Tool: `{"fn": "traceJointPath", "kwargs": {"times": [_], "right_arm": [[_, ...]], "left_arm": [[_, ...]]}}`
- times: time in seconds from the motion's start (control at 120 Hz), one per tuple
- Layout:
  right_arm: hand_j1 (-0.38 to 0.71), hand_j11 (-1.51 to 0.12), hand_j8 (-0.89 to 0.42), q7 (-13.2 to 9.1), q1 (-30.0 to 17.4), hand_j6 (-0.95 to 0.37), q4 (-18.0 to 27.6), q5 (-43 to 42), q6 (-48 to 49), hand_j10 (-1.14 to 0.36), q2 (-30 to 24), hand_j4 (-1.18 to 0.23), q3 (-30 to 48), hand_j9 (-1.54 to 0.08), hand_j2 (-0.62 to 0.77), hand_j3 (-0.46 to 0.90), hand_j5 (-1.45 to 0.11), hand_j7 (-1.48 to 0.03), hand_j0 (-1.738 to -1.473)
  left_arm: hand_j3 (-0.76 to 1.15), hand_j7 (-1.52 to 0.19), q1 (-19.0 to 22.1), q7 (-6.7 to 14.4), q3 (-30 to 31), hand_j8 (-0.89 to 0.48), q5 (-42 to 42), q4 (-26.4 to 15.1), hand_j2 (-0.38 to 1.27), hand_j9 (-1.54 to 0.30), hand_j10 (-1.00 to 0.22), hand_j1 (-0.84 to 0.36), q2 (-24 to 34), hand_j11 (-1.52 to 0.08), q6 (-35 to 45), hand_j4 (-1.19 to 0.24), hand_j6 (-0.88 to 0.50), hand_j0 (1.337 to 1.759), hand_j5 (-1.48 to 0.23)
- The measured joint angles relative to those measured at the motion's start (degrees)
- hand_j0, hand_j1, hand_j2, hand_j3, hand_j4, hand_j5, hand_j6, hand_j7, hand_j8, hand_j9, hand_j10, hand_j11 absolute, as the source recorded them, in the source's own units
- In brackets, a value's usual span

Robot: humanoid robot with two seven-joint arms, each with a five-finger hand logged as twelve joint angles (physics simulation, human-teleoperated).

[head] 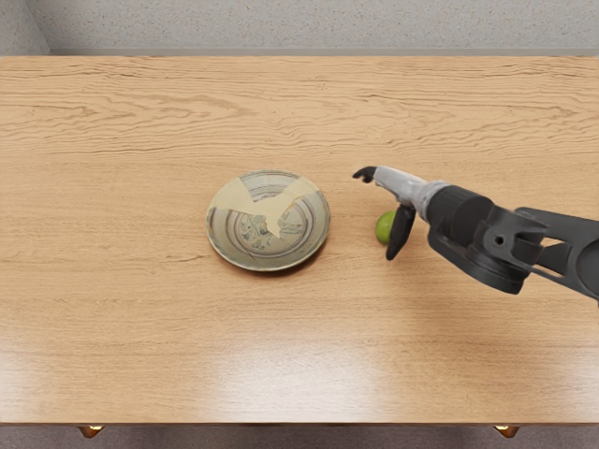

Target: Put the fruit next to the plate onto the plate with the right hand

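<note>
A small green fruit lies on the table just right of a round patterned plate. My right hand comes in from the right edge and hovers over the fruit. One finger reaches out above it and another hangs down at its right side, hiding part of it. The fingers are spread and do not close on the fruit. The plate holds nothing.
The wooden table runs across the whole view, with its far edge against a grey wall. My right forearm lies over the table at the right.
</note>
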Motion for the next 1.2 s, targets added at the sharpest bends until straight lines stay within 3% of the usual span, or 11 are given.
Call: {"fn": "traceJointPath", "kwargs": {"times": [1.2], "right_arm": [[0.21, -0.60, -0.43, 0.0, -2.8, -0.47, -0.3, -4.1, -4.4, -0.47, -0.8, -0.47, -3.9, -0.60, -0.09, 0.00, -0.60, -0.60, -1.658]], "left_arm": [[0.00, -0.30, 0.0, 0.0, 0.0, -0.23, 0.0, 0.0, 0.05, -0.30, -0.23, 0.07, 0.0, -0.30, 0.0, -0.23, -0.23, 1.658, -0.30]]}}
